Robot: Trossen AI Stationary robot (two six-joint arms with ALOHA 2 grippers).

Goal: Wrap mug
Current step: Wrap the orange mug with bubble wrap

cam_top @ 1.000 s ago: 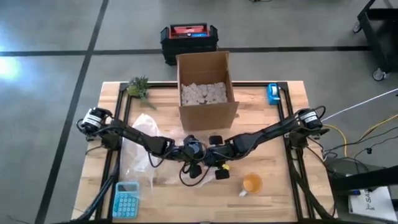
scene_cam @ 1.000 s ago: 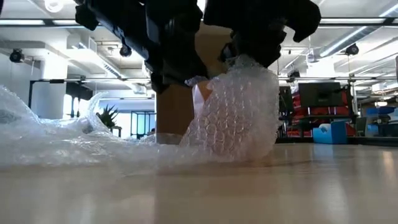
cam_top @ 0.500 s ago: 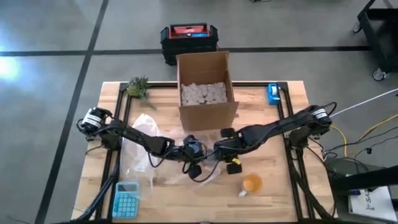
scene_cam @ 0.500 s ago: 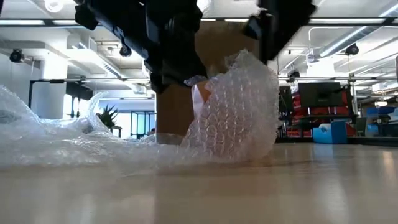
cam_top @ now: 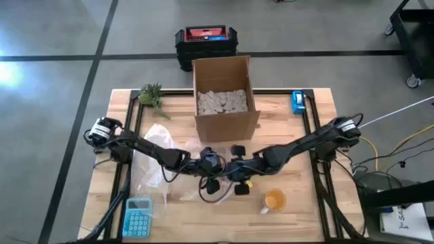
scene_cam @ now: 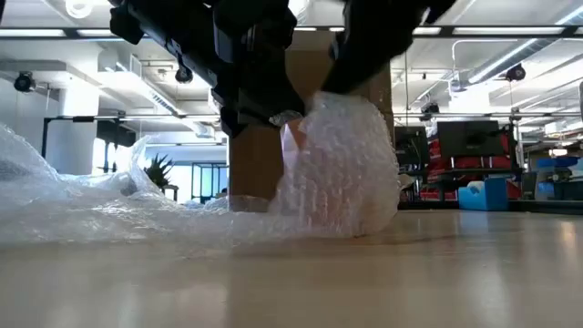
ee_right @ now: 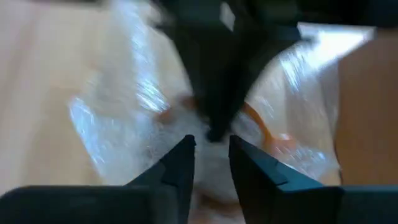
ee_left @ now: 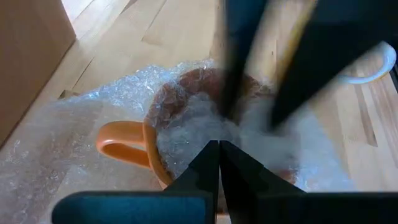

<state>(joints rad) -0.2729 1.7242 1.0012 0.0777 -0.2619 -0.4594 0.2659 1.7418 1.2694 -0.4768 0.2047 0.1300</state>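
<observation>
Open cardboard box [cam_top: 224, 95] of white packing pieces [cam_top: 221, 102], calculator [cam_top: 137, 217], small plant [cam_top: 152, 94], tape dispenser [cam_top: 298, 102]

centre: both claws, left claw [cam_top: 211, 184] and right claw [cam_top: 239, 181], crowd over wrapped mug [ee_left: 186, 134] | behind: box [cam_top: 224, 95] blocks far side | left: bubble wrap [cam_top: 152, 166] and calculator [cam_top: 137, 217] | right-front: orange cup [cam_top: 274, 200] near right claw | free: bare worktop [cam_top: 190, 217] along front edge

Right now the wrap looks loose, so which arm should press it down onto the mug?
Right. Its open claw hovers over the bubble wrap covering the mug; the left claw is shut, pinning it.
</observation>
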